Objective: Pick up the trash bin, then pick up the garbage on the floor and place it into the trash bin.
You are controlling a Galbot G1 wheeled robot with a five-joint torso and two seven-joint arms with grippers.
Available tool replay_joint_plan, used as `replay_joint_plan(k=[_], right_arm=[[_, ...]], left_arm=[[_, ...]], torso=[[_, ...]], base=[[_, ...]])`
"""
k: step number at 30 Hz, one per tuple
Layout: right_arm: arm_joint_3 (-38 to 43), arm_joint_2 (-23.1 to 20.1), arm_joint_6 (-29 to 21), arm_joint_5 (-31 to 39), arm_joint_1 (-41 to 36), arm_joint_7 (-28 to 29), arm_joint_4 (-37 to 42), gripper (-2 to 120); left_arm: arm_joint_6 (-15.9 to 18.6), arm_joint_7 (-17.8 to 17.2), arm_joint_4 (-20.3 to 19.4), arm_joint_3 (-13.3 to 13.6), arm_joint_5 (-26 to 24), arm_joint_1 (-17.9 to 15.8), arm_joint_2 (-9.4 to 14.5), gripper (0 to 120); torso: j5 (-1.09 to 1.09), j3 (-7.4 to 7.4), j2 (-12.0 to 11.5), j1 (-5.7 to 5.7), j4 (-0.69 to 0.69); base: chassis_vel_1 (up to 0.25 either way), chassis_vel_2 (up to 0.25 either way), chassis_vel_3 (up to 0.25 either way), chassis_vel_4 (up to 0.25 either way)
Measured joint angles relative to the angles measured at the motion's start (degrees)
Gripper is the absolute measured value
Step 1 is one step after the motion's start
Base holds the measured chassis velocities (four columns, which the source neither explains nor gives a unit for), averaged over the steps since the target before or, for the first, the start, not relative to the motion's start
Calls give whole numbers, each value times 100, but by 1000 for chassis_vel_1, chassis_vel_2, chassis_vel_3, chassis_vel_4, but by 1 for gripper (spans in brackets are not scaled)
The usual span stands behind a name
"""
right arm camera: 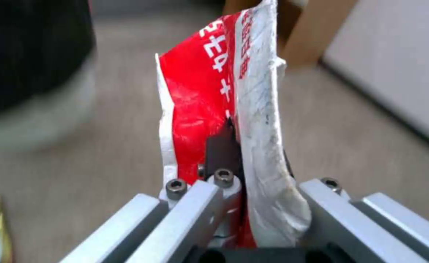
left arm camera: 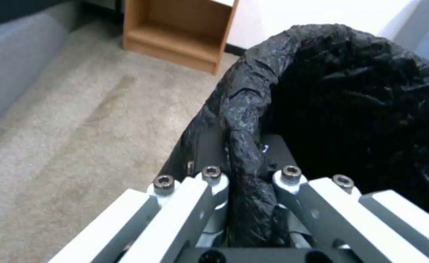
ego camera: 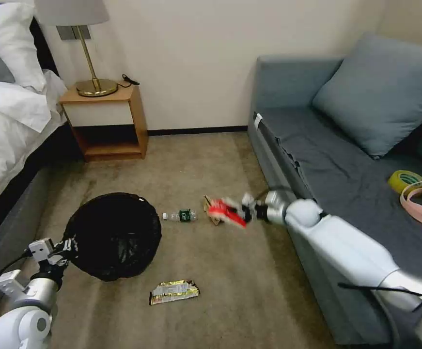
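Left pincer (left arm camera: pixel 243 182): closed on the rim of the bin (ego camera: pixel 111 235), one finger outside, one inside, the crinkly black liner bunched between them; sits at the bin's left edge in the head view.
Bin: round and low, draped in glossy, wrinkled black plastic, held up off the carpet (ego camera: pixel 211 165) beside the bed (ego camera: pixel 7 126); the right wrist view shows a pale lower wall (right arm camera: pixel 39 120) under the black.
Right pincer (ego camera: pixel 246 209): clamped on the red-and-white wrapper (right arm camera: pixel 224 109), arm stretched out low beside the sofa (ego camera: pixel 346 160).
Red-and-white wrapper: thin, creased foil, standing up from the fingers, red on one side, scuffed white on the other.
Bottle (ego camera: pixel 180 215): clear plastic, green label, lying on its side between bin and wrapper.
Cardboard (ego camera: pixel 211 213): tan, folded, flat on the carpet partly behind the wrapper.
Gold wrapper (ego camera: pixel 174 292): shiny yellow-silver, flattened rectangle, on the carpet near the bin.
Carpet: short beige pile.
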Motion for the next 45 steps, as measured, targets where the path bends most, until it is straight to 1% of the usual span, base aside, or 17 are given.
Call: replay_joint_plan(k=[2, 3, 5, 8, 11, 12, 14, 17, 20, 21, 24, 28, 32, 40, 43, 44, 45], right_arm=[[2, -12, 13, 209, 14, 313, 398, 0], [2, -12, 13, 209, 14, 313, 398, 0], [-26, 39, 91, 390, 14, 593, 823, 0], [-89, 129, 131, 494, 17, 754, 1175, 0], [-418, 283, 141, 695, 160, 1026, 1674, 0], [-418, 283, 141, 695, 160, 1026, 1674, 0], [-871, 489, 149, 732, 293, 1173, 1850, 0], [-1031, 643, 151, 711, 332, 1200, 1851, 0], [-1457, 1294, 153, 619, 511, 1203, 1629, 0], [-1457, 1294, 153, 619, 511, 1203, 1629, 0], [-1771, 1695, 175, 549, 657, 1140, 1350, 0], [-1963, 1857, 243, 428, 675, 1055, 1097, 0], [-2087, 1888, 324, 325, 650, 963, 884, 0], [-2256, 1776, 454, 131, 610, 828, 637, 0], [-2283, 1729, 458, 104, 591, 767, 622, 7], [-2300, 1718, 458, 89, 583, 748, 611, 13], [-2300, 1718, 458, 89, 583, 748, 611, 13]], left_arm=[[17, 0, 38, 77, -12, -30, 40, 5], [17, 0, 38, 77, -12, -30, 40, 5], [41, 0, 96, 154, -12, -80, 54, 5], [61, 0, 126, 205, -12, -99, 59, 5], [91, 1, 134, 268, -23, -106, 52, 5], [91, 1, 134, 268, -23, -106, 52, 5], [106, 2, 134, 306, -23, -108, 12, 5], [113, 2, 133, 320, -23, -108, -11, 5], [139, 2, 75, 351, -43, -79, -44, 5], [139, 2, 75, 351, -43, -79, -44, 5], [156, 3, 19, 350, -77, -62, -56, 5], [162, 7, -10, 342, -100, -42, -78, 5], [163, 10, -46, 308, -125, -5, -90, 5], [163, 18, -121, 291, -138, 30, -102, 5], [163, 19, -153, 286, -142, 39, -102, 5], [163, 19, -159, 282, -146, 42, -101, 5], [163, 19, -159, 282, -146, 42, -101, 5]], torso=[[1, 0, 0, 0, 0], [1, 0, 0, 0, 0], [0, 0, 0, 0, -2], [1, 0, 0, 0, -1], [0, 0, 0, 0, 0], [0, 0, 0, 0, 0], [-1, 0, 0, 0, -1], [0, 0, 0, 0, -1], [0, 0, 0, 0, 1], [0, 0, 0, 0, 1], [0, 0, 0, 0, 1], [0, 0, 0, 0, 0], [0, 0, 0, 0, 0], [1, 0, 0, 0, -1], [1, 0, 0, 0, -1], [1, 0, 0, 0, -1], [1, 0, 0, 0, -1]], base=[[0, 0, 0, 0], [0, 0, 0, 0], [0, 0, 0, 0], [0, 0, 0, 0], [0, 0, 0, 0], [0, 0, 0, 0], [0, 0, 0, 0], [0, 0, 0, 0], [0, 0, 0, 0], [0, 0, 0, 0], [0, 0, 0, 0], [0, 0, 0, 0], [0, 0, 0, 0], [0, 0, 0, 0], [0, 0, 0, 0], [0, 0, 0, 0], [0, 0, 0, 0]])
